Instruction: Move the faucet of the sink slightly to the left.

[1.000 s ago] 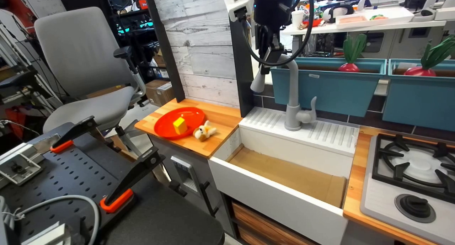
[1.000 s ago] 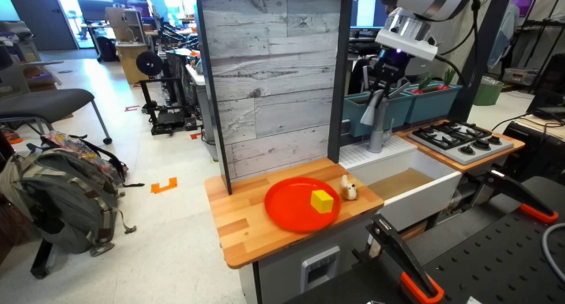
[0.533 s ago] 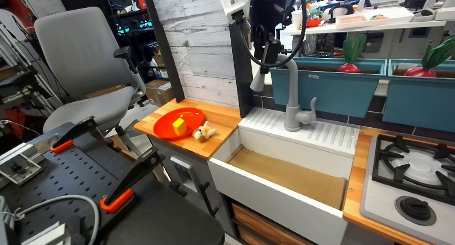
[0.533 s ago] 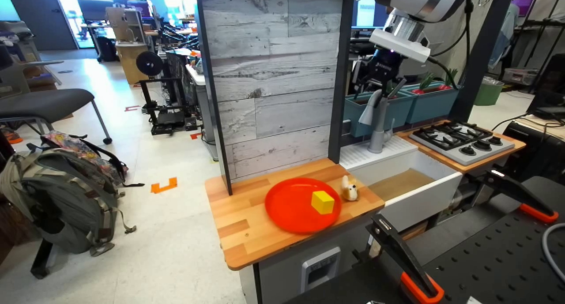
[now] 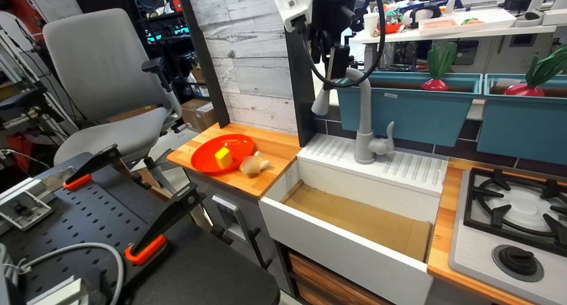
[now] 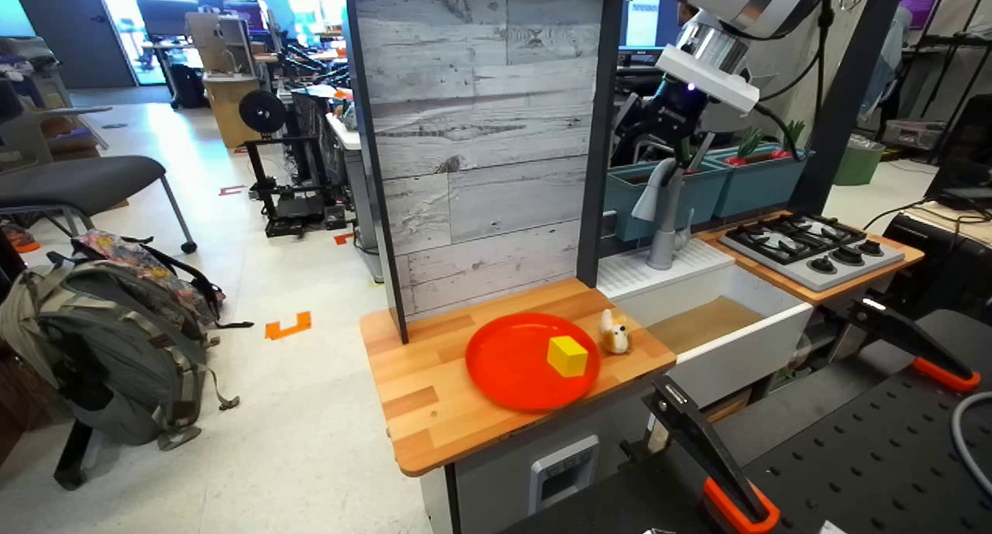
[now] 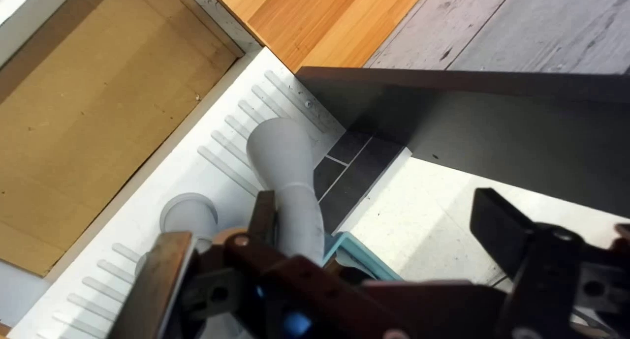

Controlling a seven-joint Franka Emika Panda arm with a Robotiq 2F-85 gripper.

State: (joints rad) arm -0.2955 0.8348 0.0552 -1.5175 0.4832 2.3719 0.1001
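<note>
Matte grey metal gooseneck faucet [image 5: 365,112] stands on the ribbed drainboard [image 5: 412,167] of the white rectangular sink [image 5: 341,252], its spout [image 7: 281,154] lying lengthwise, in wrist view, between 2 widely spread fingers [image 7: 492,221] of the black gripper [image 7: 375,196], just beside 1 (contact unclear), presumably for a leftward nudge.

In both exterior views you see a red plate [image 6: 504,360] on the wooden bench [image 6: 430,439], holding 1 yellow cube [image 6: 567,356] near its rim. A small white-and-tan toy [image 6: 617,337] sits just beside the plate. Your 2 teal planters [image 5: 412,114] are side by side, each showing 1 red bulb [image 5: 435,84] with green leaves [image 5: 440,61]. A grey stovetop [image 5: 476,246] carries 3 black knobs [image 6: 846,253]. You also have 2 black-and-orange clamps [image 5: 166,216] on a perforated board [image 5: 95,218], a grey chair [image 5: 95,66] beyond it, and a backpack [image 6: 116,356] on the floor [image 6: 294,410].
</note>
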